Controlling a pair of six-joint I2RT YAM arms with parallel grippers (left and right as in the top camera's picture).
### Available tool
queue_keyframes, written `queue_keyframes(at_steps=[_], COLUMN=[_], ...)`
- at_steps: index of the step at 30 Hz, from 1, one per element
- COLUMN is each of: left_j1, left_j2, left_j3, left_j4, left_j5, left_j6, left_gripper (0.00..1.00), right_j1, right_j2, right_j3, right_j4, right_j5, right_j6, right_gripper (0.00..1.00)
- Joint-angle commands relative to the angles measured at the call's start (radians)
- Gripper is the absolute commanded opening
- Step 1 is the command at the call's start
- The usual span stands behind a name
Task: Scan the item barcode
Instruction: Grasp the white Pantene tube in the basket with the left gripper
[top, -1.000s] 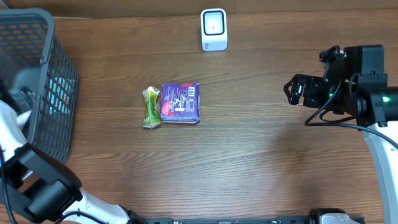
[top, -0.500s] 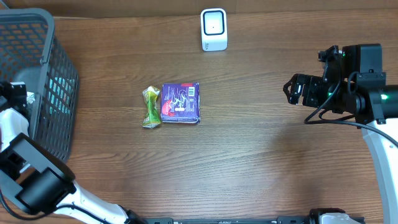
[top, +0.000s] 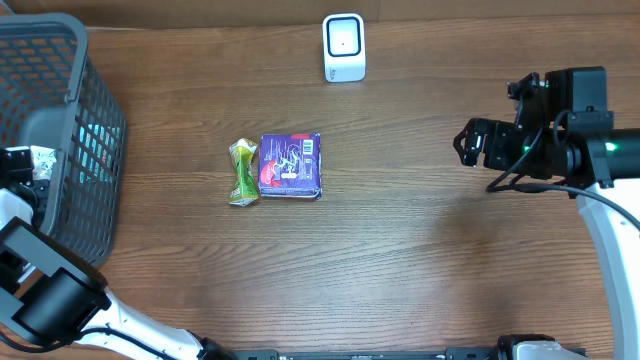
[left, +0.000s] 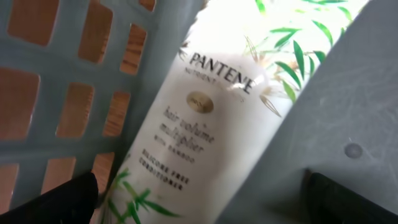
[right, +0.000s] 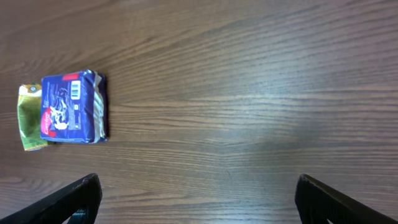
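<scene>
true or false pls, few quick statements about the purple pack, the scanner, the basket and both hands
1. The green pouch lies right against the purple pack. True.
2. The right hand is shut on the purple pack. False: it is open, away from the pack, holding nothing.
3. A barcode shows on the pack's upper face. True.
4. The white scanner stands inside the basket. False: it stands on the table, outside the basket.
5. The left hand is open, facing a Pantene bottle. True.
</scene>
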Motion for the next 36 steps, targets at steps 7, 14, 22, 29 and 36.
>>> queue_keyframes(at_steps=[7,14,22,29,36], left_j1=[0.011,-0.013,-0.079,-0.182,-0.366], left_j2=[0.142,0.118,0.008,-0.157,-0.473], left_j3=[-0.016,0.022,0.259,0.487,0.545], left_j4=[-0.029,-0.068,-0.222,-0.38,-0.546], left_j5=[0.077,0.075,0.112,0.111,0.111], left_j6=[-0.013,-0.134,-0.34,-0.42,-0.485], left_gripper=[0.14,0.04,0.04,0.04,0.04], right_j1=[0.004,0.004,0.004,0.004,0.004], right_j2=[0.048,0.048,0.048,0.048,0.048], right_j3=[0.019,0.019,0.019,0.019,0.019], right_j4=[-0.001,0.007,0.032,0.05,0.072], right_j5=[-0.001,-0.001,0.0,0.0,0.0], right_j6=[0.0,0.0,0.0,0.0,-0.001], right_gripper=[1.0,1.0,1.0,1.0,1.0])
